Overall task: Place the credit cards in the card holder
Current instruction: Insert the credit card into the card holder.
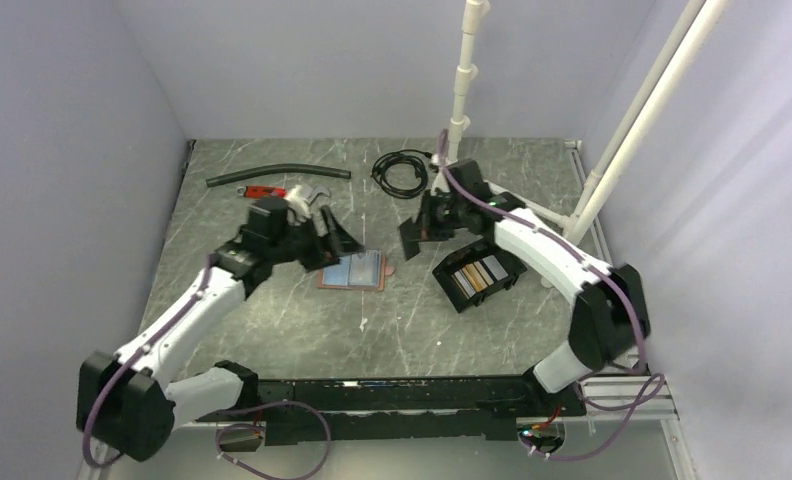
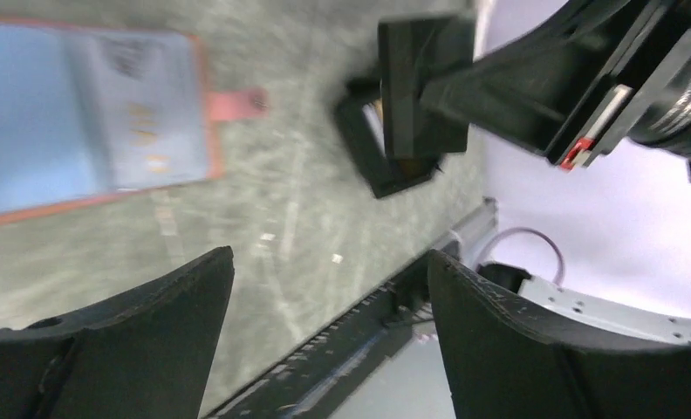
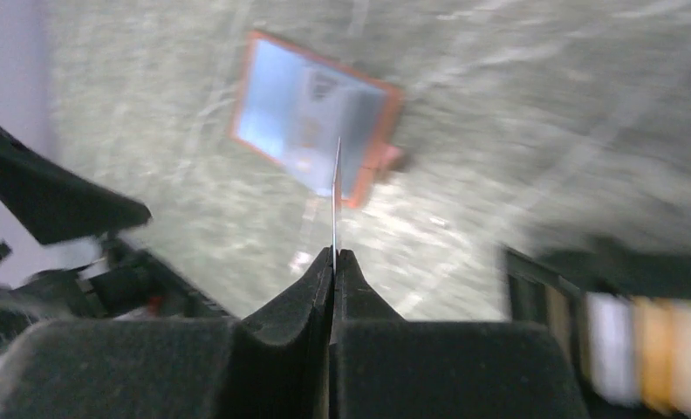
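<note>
The dark grey-green marbled counter (image 1: 302, 320) carries an open tan-brown leather wallet (image 1: 352, 270) near its middle. Right of the wallet lies a black rectangular plastic box. Beyond the wallet to the left lie a black ribbed hose (image 1: 272, 176) and a small red tool (image 1: 264, 190); beyond it to the right lies a coiled black cable (image 1: 402, 172).

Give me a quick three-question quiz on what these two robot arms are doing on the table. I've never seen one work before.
1. True or false: the left gripper is holding a card.
2. What does the right gripper pinch? A) a pen B) a thin card, seen edge-on C) nothing
3. Fill in: several cards still lie in the black ____.
Key: 1 false, its jaws stand open and empty. 2 B. 3 box.
</note>
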Available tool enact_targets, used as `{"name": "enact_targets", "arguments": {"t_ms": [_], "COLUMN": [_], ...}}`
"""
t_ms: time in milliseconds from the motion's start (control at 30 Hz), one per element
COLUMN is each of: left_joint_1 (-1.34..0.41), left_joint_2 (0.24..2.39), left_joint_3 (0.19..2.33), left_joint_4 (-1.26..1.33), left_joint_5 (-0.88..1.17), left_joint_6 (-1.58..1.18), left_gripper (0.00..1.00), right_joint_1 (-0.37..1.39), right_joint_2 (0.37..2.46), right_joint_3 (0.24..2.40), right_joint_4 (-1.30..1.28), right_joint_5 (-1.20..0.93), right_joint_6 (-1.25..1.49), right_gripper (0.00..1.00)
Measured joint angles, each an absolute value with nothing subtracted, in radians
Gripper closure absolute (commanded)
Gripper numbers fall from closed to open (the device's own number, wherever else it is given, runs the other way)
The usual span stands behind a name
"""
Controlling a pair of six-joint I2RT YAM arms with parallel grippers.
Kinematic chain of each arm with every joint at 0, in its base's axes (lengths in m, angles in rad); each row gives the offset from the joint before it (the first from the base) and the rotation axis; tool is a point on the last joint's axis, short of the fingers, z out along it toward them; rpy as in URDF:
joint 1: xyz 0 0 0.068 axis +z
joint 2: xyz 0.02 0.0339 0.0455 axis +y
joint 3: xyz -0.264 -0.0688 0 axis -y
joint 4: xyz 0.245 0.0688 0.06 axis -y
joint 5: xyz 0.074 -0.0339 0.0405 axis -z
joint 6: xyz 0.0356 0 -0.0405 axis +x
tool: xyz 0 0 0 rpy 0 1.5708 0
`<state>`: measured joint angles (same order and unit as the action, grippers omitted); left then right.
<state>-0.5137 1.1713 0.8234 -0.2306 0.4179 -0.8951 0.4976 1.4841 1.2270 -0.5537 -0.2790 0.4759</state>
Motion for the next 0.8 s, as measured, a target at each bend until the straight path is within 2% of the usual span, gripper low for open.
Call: {"name": "enact_targets", "arguments": {"t_ms": [133,233,367,433,667,733,800], "left_joint_1": [-0.290,-0.197,-0.153,-0.153,-0.154,-0.154,-0.154], "left_joint_2": [1.137,1.256,1.411,1.474,1.647,1.671,1.694], "left_joint_3": [0.869,0.889,0.899,0.920,0.971,0.971,0.971], "left_joint_4": [-0.429,-0.501,-0.554,-0.558,-0.517,-0.513,-0.512], "left_joint_5": [0.478,0.549,0.602,0.617,0.618,0.607,0.598], "left_joint_6": [-0.715,-0.617,-0.540,-0.519,-0.463,-0.453,-0.448], "left_gripper": [0.45,0.61,0.77,0.83,0.89,0.98,1.00], "right_joint_1": [0.585,0.646,0.692,0.701,0.704,0.704,0.703], "right_joint_2": [1.663,1.800,1.918,1.947,1.967,1.970,1.977], "right_joint_3": [1.229,1.230,1.236,1.238,1.267,1.287,1.303], "right_joint_4": [-0.353,-0.232,-0.132,-0.111,-0.136,-0.156,-0.169], "right_joint_5": [-0.444,-0.525,-0.572,-0.576,-0.493,-0.465,-0.445], "right_joint_6": [0.628,0.739,0.841,0.868,0.894,0.893,0.891], "right_gripper": [1.00,1.00,1.00,1.00,1.00,1.00,1.00]}}
